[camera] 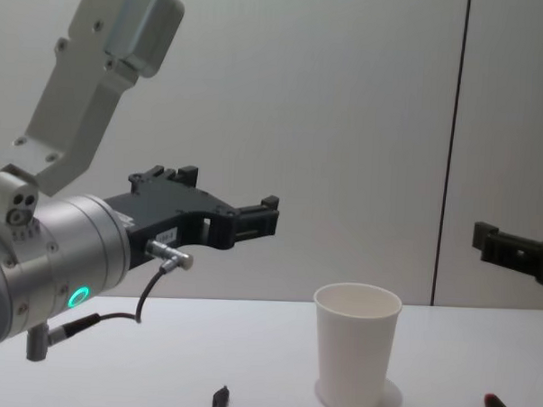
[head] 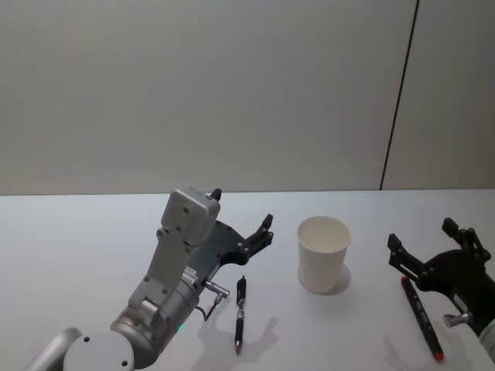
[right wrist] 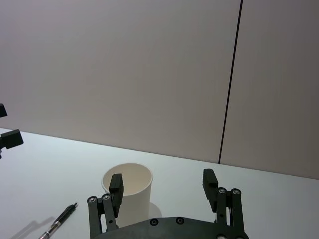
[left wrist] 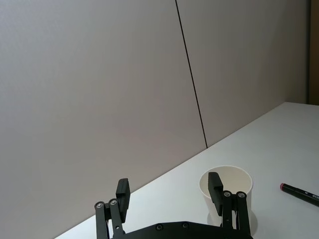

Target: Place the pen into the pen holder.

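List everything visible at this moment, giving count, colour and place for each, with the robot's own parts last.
pen holder: one, white paper cup, upright on the table, right of centre.
black pen: one, black with silver parts, lying flat on the table left of the cup, apart from it.
red-tipped pen: one, black with a red end, lying flat on the table right of the cup.
table: one, white, across the foreground.
wall: grey panels with a dark vertical seam, behind the table.
left hand: one, black, open and empty, raised above the table left of the cup.
right hand: one, black, open and empty, raised right of the cup.
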